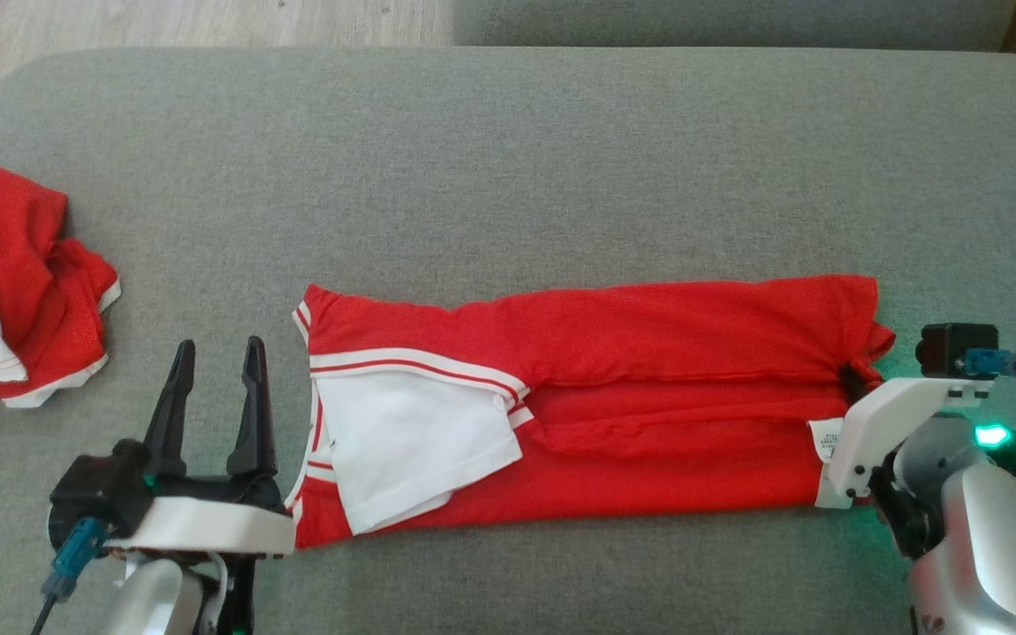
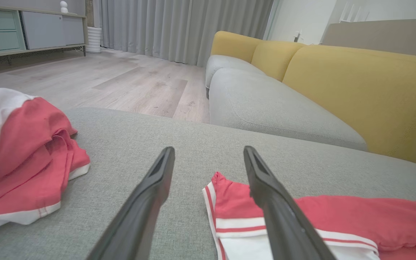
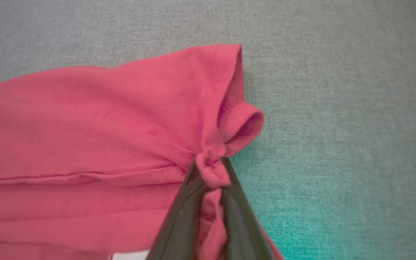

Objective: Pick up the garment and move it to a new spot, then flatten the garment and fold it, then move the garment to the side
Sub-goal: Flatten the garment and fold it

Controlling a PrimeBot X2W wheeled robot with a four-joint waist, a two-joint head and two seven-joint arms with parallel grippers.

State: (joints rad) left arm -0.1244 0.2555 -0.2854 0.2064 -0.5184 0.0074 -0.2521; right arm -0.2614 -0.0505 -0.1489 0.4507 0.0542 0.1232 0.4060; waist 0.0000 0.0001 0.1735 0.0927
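Check the right gripper (image 1: 852,377) first: its two dark fingers (image 3: 182,216) are clamped on a small bunch of red cloth at the right-hand end of the garment (image 1: 631,414). In the right wrist view the gripper (image 3: 209,169) has the fabric puckered into a knot-like fold between the tips, and a rolled hem stands open just beside it.

Note that the left gripper (image 1: 217,370) is released, with its fingers spread apart and nothing between them. It hovers just beside the collar end of the garment. In the left wrist view the gripper (image 2: 208,151) points across the grey cushion (image 1: 508,159), and one finger overlaps the striped corner of the garment (image 2: 338,216). You can tell from the head view that this finger does not touch the cloth.

Locate the garment (image 3: 85,126) lying as a long red band across the near part of the cushion, with its white collar and sleeve trim toward the left gripper. A white label (image 1: 824,438) shows at the right end.

Observe a second red-and-white garment (image 1: 14,273), crumpled, well apart at the cushion's left edge. A yellow sofa back (image 2: 356,83) and a wooden floor (image 2: 121,79) lie beyond.
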